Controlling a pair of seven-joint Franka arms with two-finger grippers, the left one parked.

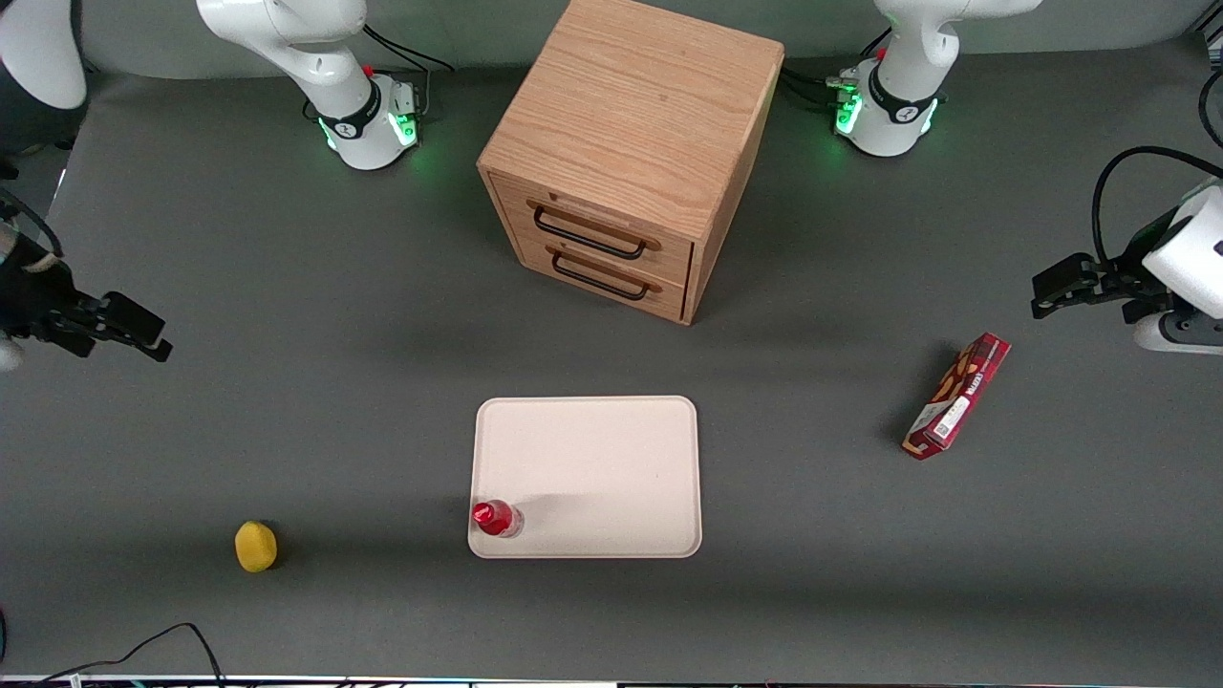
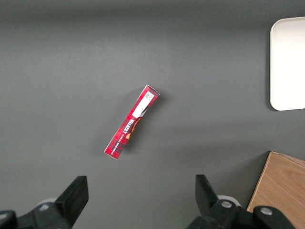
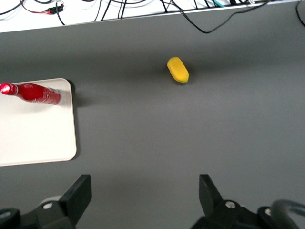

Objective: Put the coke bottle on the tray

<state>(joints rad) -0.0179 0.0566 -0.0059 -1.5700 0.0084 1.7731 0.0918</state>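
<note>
Pincer (image 1: 158, 339): fingers spread, holding nothing, raised over the working arm's end of the desk (image 1: 287, 430), well apart from the tray.
Cabinet (image 1: 626, 153): wooden, two drawers, both shut.
Tray (image 1: 592, 459): flat, cream, rounded corners; holds only the coke bottle.
Coke bottle (image 1: 497, 518): red, slim, upright in the tray's corner nearest the front camera.
Lemon (image 1: 255, 547): yellow, on the desk.

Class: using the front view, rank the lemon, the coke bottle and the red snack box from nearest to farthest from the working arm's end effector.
From the open end effector, out over bare table at the working arm's end:
1. Lemon, nearer the front camera.
2. Coke bottle, upright on a corner of the tray.
3. Red snack box, toward the parked arm's end.
</note>
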